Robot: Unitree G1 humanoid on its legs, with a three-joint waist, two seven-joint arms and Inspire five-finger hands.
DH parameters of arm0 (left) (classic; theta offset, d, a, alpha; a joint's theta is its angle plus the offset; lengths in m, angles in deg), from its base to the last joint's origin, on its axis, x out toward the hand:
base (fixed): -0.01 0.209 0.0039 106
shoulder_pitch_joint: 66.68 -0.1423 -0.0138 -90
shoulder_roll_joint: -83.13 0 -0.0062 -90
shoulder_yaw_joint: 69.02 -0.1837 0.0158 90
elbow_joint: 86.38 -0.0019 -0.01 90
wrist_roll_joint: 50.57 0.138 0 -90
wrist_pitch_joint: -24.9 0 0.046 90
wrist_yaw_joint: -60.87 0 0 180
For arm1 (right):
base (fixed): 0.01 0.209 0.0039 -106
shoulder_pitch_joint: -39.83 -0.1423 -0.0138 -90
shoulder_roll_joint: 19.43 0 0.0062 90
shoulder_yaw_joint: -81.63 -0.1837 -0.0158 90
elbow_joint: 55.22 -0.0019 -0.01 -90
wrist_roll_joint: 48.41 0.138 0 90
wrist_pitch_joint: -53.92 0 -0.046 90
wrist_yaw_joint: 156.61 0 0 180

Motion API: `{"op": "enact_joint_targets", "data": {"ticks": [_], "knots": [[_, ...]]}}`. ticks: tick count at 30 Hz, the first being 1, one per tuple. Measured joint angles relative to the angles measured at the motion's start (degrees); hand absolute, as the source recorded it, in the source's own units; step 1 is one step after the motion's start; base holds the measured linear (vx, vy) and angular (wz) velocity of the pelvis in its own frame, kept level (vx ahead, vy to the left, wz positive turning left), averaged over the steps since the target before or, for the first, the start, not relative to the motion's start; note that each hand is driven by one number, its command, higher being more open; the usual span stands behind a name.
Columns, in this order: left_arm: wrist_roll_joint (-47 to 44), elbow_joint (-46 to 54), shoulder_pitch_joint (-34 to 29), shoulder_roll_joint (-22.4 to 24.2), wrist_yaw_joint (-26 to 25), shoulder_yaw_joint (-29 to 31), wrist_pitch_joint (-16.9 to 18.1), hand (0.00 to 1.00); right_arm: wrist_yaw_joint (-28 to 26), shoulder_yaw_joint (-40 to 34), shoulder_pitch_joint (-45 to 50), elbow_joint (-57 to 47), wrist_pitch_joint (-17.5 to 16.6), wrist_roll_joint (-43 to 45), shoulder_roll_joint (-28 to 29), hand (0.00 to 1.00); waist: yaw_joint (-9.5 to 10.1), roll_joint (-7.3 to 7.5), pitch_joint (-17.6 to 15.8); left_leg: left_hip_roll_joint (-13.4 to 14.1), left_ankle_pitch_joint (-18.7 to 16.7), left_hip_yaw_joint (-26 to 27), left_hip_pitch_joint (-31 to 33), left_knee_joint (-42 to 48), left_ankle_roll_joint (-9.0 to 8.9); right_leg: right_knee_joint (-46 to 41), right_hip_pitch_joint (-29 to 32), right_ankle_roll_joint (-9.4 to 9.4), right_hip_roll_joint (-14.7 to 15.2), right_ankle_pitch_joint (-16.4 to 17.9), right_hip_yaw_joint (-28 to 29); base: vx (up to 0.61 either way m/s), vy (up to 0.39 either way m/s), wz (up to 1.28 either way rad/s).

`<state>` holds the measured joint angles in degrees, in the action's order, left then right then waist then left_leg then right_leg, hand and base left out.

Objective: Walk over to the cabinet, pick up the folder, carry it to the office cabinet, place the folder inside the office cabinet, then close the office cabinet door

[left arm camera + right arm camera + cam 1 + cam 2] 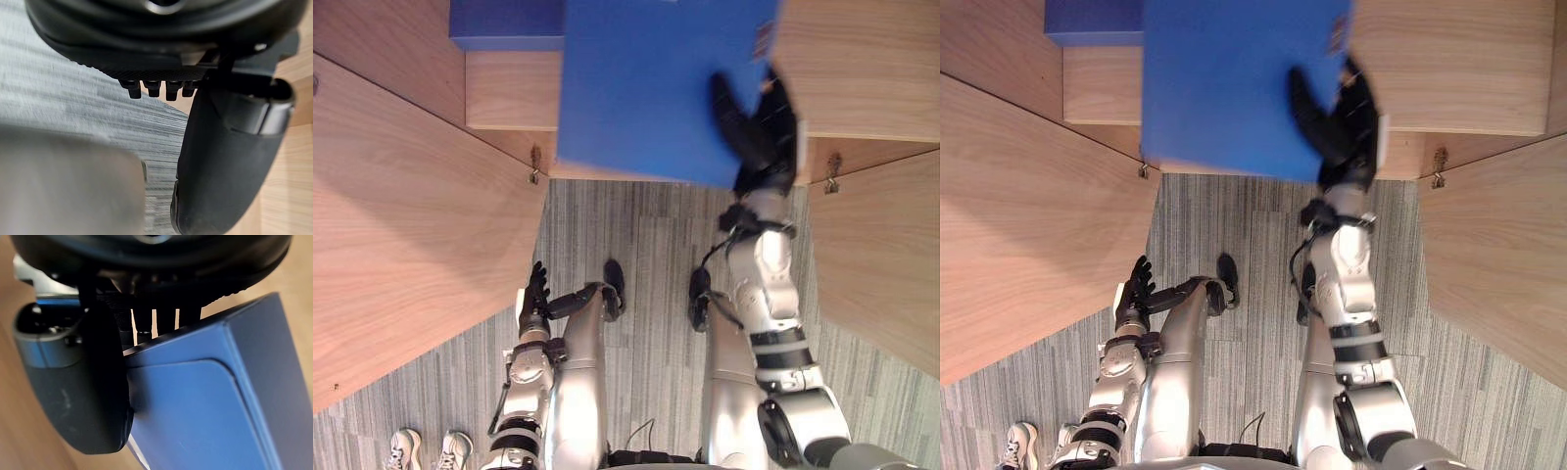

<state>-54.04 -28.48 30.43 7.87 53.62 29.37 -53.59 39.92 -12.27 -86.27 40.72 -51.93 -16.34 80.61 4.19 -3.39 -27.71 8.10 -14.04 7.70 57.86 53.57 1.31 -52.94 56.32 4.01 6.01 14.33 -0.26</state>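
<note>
A large blue folder point(646, 88) hangs in front of the open wooden office cabinet point(862, 69), its flat face turned up toward me. My right hand point(759, 127) is shut on its right edge, the thumb point(83, 396) lying across the blue face point(205, 416) and the fingers behind it. The folder covers the middle of the cabinet's opening. My left hand point(533, 294) hangs low beside my body with relaxed fingers, holding nothing.
The cabinet's left door point(411, 225) and right door point(881, 255) both stand swung out toward me, flanking a strip of grey carpet point(646, 274). Another blue item point(504, 24) lies on the shelf at the back left. A person's white shoes point(406, 448) show at the lower left.
</note>
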Motion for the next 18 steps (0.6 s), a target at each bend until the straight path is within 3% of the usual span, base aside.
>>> {"op": "enact_joint_targets", "data": {"ticks": [4, 10, 11, 13, 18], "knots": [[-0.3, 0.1, 0.0, 0.2, -0.9, 0.0, 0.0, 1.00, 4.6, -4.1, -3.0, 0.5, -2.2, 2.7, 1.3, 0.00, 0.16, -0.01, 0.0, 0.0, 0.0, -0.4, 0.1, -0.1, 0.00, -0.1, 0.0, -0.31, 0.0, 0.4, -0.5, 0.02, -0.057, 0.04], [-1.8, 1.3, 0.1, 0.4, -3.9, -1.5, 0.0, 1.00, 14.2, -13.8, -13.8, 10.6, -3.2, 5.9, 3.0, 0.00, 1.43, -0.20, 0.1, 0.1, 0.4, -1.0, 1.7, -0.3, 0.15, -0.3, 1.4, -0.69, 0.0, 0.7, -1.2, 0.01, -0.069, 0.03], [-2.2, 1.6, 0.1, 0.5, -4.2, -1.6, 0.0, 1.00, 14.8, -15.0, -15.4, 12.0, -3.2, 8.5, 3.0, 1.00, 1.55, -0.21, 0.1, 0.1, 0.4, -1.2, 2.1, -0.3, 0.10, -0.3, 1.8, -0.72, 0.0, 0.7, -1.4, 0.01, -0.044, 0.04], [-2.4, 2.1, 0.2, 0.7, -4.7, -1.8, 0.0, 1.00, 15.8, -17.4, -18.1, 14.3, -3.4, 14.6, 2.9, 1.00, 2.00, -0.29, 0.2, -0.1, 0.5, -1.7, 2.8, -0.2, 0.08, -0.6, 2.2, -0.95, 0.1, 0.8, -1.8, 0.01, -0.056, 0.09], [-3.8, 2.5, 0.6, 0.9, -5.9, -3.1, 0.1, 1.00, 17.7, -20.9, -21.1, 14.6, -9.5, 26.4, 2.7, 1.00, 2.44, -0.50, 0.3, -0.8, 1.2, -2.5, 3.3, -0.4, -0.48, -1.5, 2.5, -1.59, 1.2, 1.3, -3.3, -0.02, -0.073, 0.13]]}}
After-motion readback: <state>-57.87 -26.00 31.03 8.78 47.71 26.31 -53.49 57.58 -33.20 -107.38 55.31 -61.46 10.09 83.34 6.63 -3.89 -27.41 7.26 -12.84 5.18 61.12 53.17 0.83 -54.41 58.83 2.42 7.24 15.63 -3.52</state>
